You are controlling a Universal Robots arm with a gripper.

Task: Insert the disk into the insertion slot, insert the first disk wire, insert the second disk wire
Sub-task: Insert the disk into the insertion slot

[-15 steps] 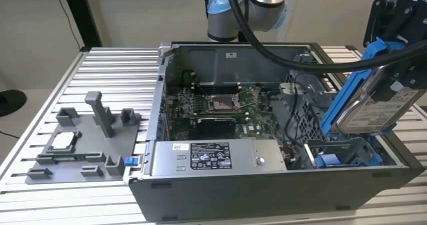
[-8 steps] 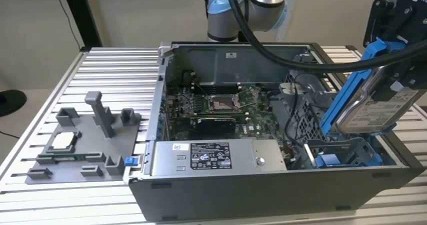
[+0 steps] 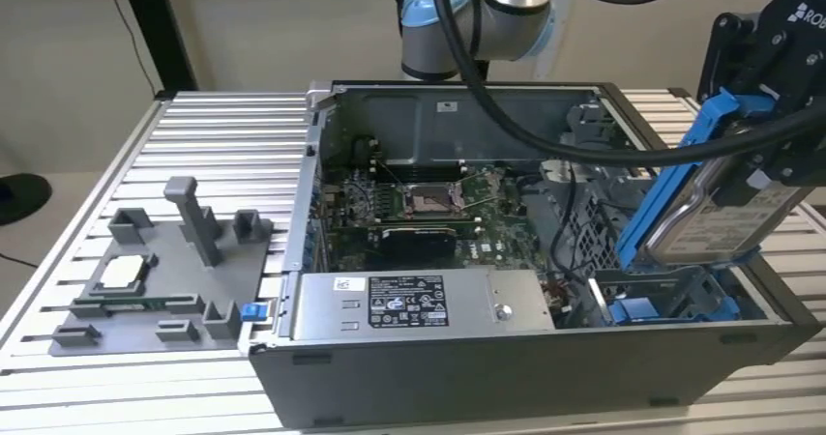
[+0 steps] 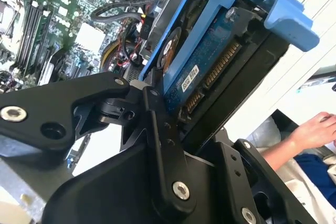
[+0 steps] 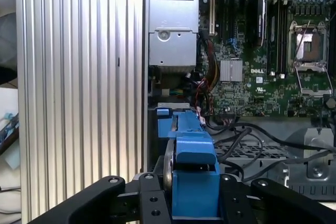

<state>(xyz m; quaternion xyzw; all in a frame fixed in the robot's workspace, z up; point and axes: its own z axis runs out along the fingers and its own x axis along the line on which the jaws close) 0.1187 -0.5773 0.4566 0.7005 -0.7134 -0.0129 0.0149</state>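
Exterior view's right side: the black, angular end effector (image 3: 772, 159) is seen clamped on the disk (image 3: 713, 220), its jaws closed against the long sides of the bright blue plastic carrier. The flat silver drive with its white label is held tilted over the insertion slot (image 3: 652, 304), a dark grey bay with blue clip parts at the lower right of the frame, inside the PC case (image 3: 516, 377). In the second wrist view the drive's blue circuit board and a row of connector pins are shown beside the matte black fingers (image 4: 160, 150). Next to the bay, a grey boxy power supply (image 3: 420, 303) and the green motherboard (image 3: 427, 203) are seen. The case is set on a ribbed aluminium desk (image 3: 220, 145).
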